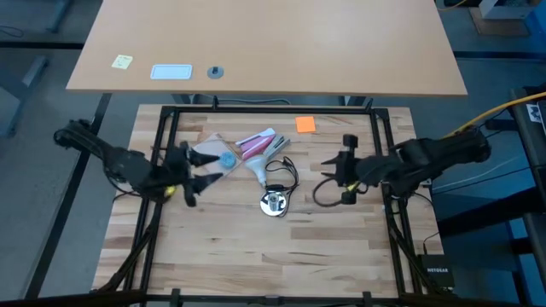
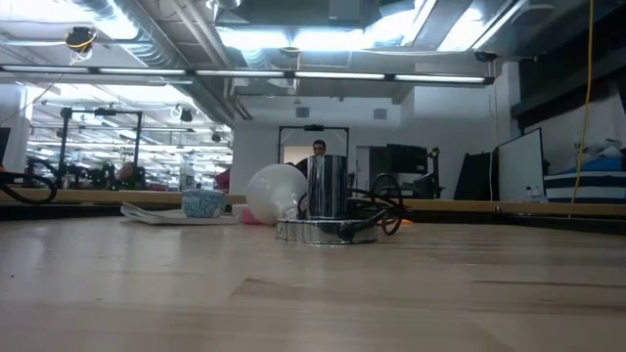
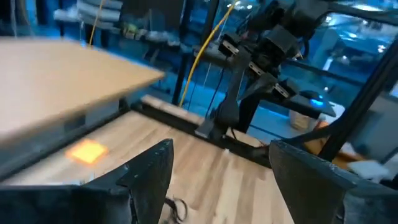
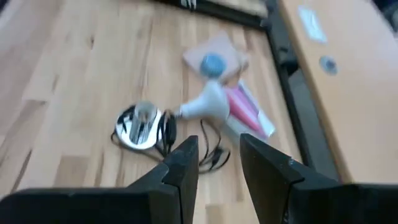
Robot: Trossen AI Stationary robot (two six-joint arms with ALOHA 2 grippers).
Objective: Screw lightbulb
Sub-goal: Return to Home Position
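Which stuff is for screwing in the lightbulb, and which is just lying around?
For the job:
frosted white round lightbulb
shiny silver metal socket with black cord

Just lying about:
pink-and-white tube
orange square paper note
small blue cup

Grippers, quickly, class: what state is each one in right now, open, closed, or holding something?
Left gripper: open, holding nothing.
Right gripper: open, holding nothing.

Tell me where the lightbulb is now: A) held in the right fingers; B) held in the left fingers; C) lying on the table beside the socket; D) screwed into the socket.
C: the lightbulb lies on the table beside the silver socket; left gripper and right gripper are open, empty.
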